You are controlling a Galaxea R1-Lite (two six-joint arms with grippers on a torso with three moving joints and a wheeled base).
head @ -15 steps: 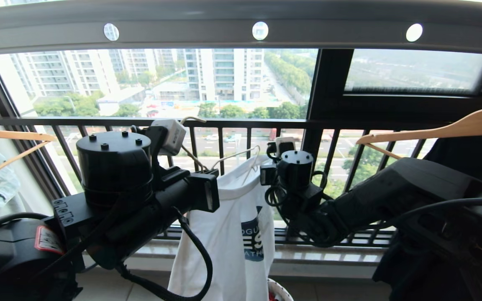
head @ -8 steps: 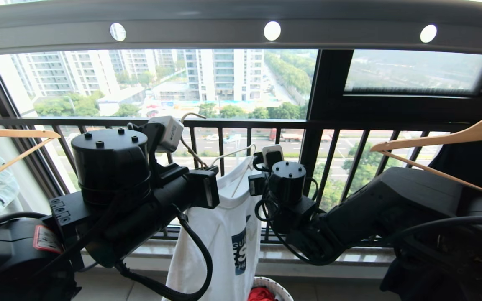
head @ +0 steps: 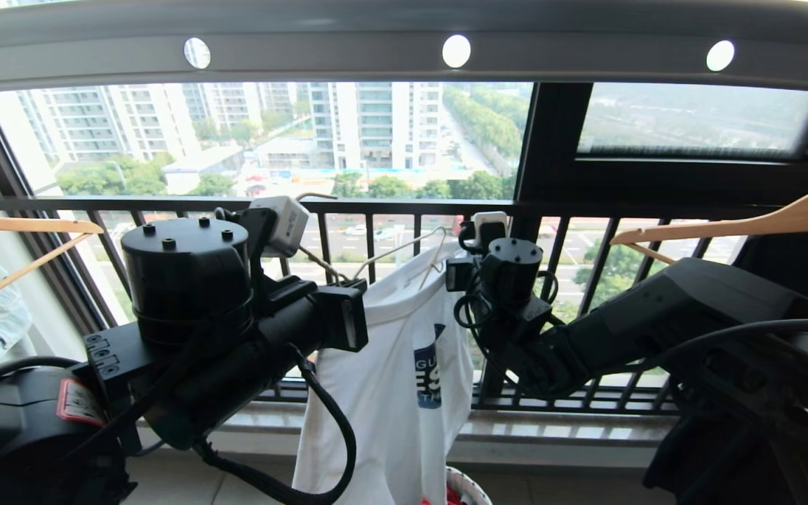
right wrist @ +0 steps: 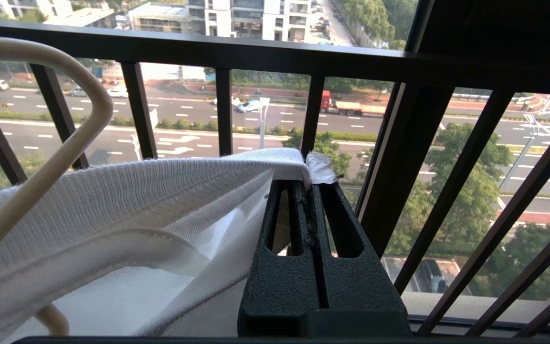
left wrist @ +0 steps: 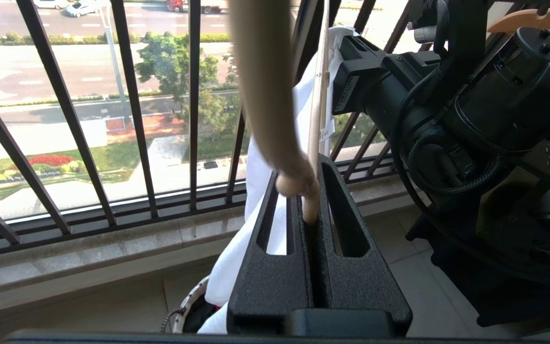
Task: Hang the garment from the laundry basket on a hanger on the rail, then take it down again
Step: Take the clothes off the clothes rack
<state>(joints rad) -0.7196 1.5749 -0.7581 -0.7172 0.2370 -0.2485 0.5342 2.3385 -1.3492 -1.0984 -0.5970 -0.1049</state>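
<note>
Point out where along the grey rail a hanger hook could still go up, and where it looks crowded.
Free: the rail above the T-shirt, between the two wooden hangers. Crowded: below, the left gripper clamps the cream hanger, and the right gripper pinches the collar close beside it; the basket sits underneath.

Floor (head: 186, 484): pale tiles under the balcony sill.
On floor: laundry basket (head: 466, 485), only its rim showing.

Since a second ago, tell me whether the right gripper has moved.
Yes. The right gripper, shut on the T-shirt collar, swung left, then back right along the balcony railing.
</note>
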